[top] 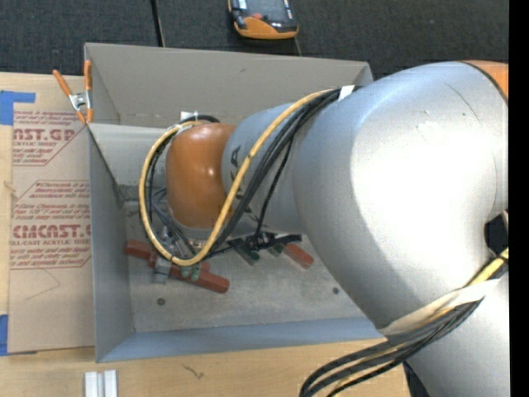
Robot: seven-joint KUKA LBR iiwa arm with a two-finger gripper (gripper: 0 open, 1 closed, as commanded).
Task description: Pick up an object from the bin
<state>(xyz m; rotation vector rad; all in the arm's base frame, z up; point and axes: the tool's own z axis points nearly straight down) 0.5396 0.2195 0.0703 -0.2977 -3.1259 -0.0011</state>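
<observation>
Red-brown bar (pixel 216 283) lies flat on the floor of the grey bin (pixel 103 222), in the left half as the camera sees it. It slants from an upper end near the foot of the left wall down to a lower end nearer the front wall. The gripper (pixel 174 268) stands right over the middle of this bar, low against the floor, and hides that stretch of it, so only the two ends show. Whether the claw is open, closed or gripping the bar cannot be told, since the orange cover (pixel 197 172) on the wrist and the looped cables (pixel 151 180) hang across it.

The bar's upper end lies near the sloping left wall but apart from it, with little free floor on that side. Between the bar's lower end and the front wall the floor is bare, and this open strip runs on to the right along the front wall. A second, shorter red piece (pixel 299 256) lies well to the right of the bar, just under the arm's edge, and a small dark thing (pixel 252 246) of uncertain kind sits between the two. The arm's grey body (pixel 397 197) covers the right part of the bin.
</observation>
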